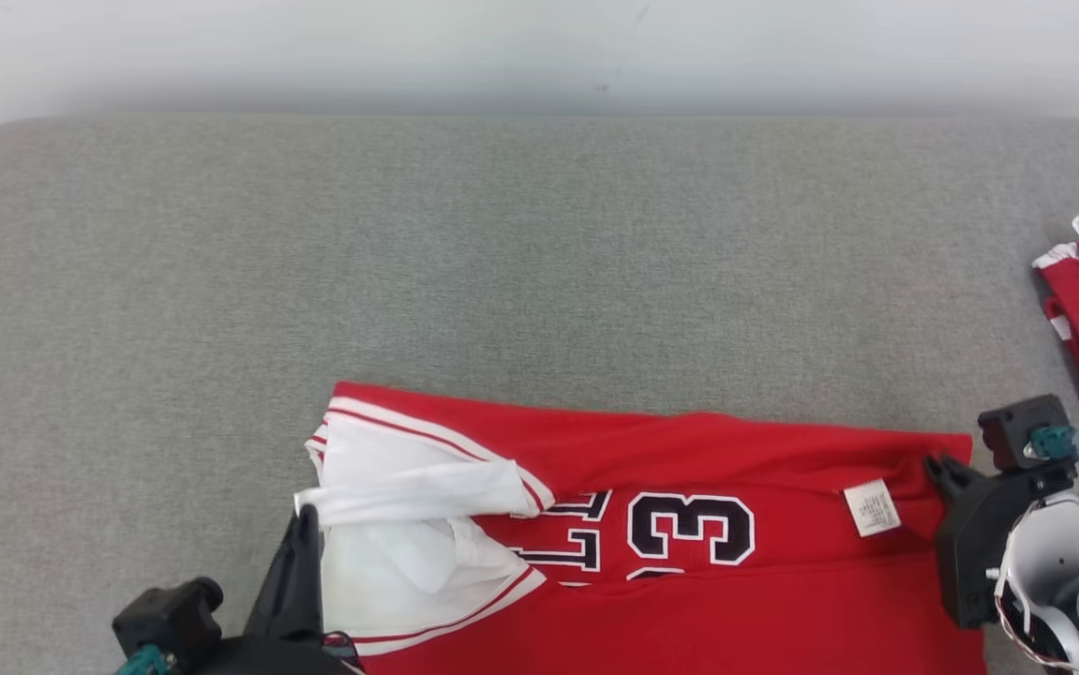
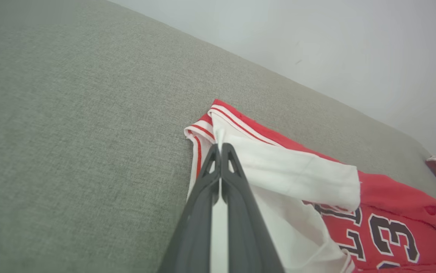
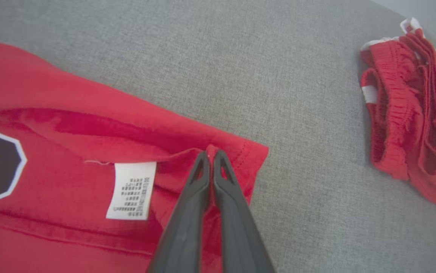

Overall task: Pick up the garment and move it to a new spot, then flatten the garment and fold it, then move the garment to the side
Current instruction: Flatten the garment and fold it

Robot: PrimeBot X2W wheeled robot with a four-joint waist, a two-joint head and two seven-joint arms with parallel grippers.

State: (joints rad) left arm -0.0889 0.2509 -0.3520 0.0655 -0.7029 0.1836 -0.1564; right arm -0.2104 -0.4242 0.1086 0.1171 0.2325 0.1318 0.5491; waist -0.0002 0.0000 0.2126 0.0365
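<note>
Evidently you're mid-fold: the red jersey (image 1: 708, 450) lies along the near edge of the grey surface (image 1: 539, 234), left gripper (image 2: 220, 146) pinched shut on its white fabric, right gripper (image 3: 211, 153) clamped on its hem corner, so the next move likely calls for lifting both ends together, evenly.

Head camera high over the garment (image 1: 689, 450); wrist cameras close at its opposite ends.
</note>
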